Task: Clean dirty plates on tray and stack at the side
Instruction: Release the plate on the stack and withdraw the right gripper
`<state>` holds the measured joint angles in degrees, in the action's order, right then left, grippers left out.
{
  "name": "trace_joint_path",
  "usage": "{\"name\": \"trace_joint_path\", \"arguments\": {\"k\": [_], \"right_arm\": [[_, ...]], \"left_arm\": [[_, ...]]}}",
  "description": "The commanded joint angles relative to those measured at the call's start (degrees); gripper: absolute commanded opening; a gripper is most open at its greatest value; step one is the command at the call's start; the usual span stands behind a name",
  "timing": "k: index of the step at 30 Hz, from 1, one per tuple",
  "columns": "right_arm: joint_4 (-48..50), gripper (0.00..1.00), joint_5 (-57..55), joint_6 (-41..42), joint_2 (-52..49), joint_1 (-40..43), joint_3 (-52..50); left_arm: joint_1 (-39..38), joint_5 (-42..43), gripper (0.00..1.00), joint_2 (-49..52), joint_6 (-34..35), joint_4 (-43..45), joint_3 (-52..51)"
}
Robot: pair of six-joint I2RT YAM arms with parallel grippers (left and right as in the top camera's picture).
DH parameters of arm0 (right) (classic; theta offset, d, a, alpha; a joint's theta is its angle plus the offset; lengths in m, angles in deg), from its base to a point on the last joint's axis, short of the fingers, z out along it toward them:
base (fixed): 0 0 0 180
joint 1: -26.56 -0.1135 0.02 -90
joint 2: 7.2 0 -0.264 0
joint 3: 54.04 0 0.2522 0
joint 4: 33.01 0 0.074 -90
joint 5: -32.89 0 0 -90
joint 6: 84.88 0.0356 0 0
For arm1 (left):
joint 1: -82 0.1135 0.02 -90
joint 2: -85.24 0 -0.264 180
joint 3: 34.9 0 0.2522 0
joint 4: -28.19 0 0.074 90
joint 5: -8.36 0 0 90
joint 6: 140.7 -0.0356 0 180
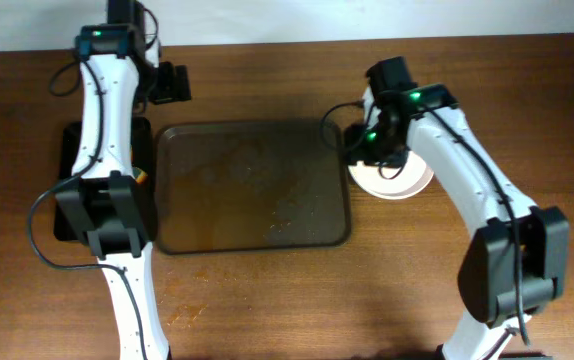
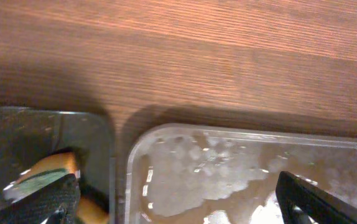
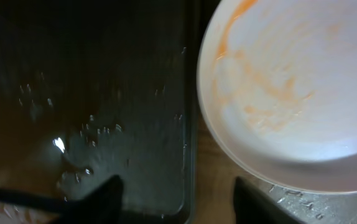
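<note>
The brown tray lies mid-table, wet and with no plates on it. White plates sit on the wood just right of it, partly under my right arm. In the right wrist view the top plate carries orange sauce streaks beside the tray's edge. My right gripper is open over that edge, holding nothing. Over the tray's far-left corner my left gripper spreads wide open and empty.
A narrow black tray lies left of the brown one, under my left arm. An orange and green sponge rests in it close to my left finger. Bare wood lies beyond and in front of the trays.
</note>
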<state>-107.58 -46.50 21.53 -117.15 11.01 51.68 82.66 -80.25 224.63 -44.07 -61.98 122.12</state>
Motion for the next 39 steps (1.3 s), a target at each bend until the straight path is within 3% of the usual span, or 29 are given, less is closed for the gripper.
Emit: {"name": "trace_joint_path", "arguments": {"k": [1, 12, 15, 17, 29, 37, 39], "right_arm": [[-2.0, 0.50, 0.5, 0.1, -3.9, -2.9, 0.5], [7.1, 0.44, -1.6, 0.1, -6.9, -3.9, -10.0], [7.2, 0.32, -1.6, 0.1, -6.9, -3.9, -10.0], [7.2, 0.30, -1.6, 0.1, -6.9, -3.9, -10.0], [7.8, 0.22, -2.5, 0.1, -8.0, -3.9, -10.4], [8.8, 0.22, -7.9, 0.1, -8.5, -3.9, -10.4], [8.8, 0.16, -7.9, 0.1, -8.5, -3.9, -10.5]], "left_arm": [[0.5, 0.5, 0.99, -0.7, -1.2, 0.9, 0.6], [0.4, 0.6, 0.99, -0.7, -1.2, 0.7, 0.6], [0.5, 0.6, 0.99, -0.7, -1.2, 0.8, 0.6], [0.5, 0.6, 0.99, -0.7, -1.2, 0.7, 0.6], [0.5, 0.6, 0.99, -0.7, -1.2, 0.7, 0.6], [0.5, 0.6, 0.99, -0.7, -1.2, 0.8, 0.6], [0.5, 0.6, 0.99, -0.7, -1.2, 0.8, 0.6]]}}
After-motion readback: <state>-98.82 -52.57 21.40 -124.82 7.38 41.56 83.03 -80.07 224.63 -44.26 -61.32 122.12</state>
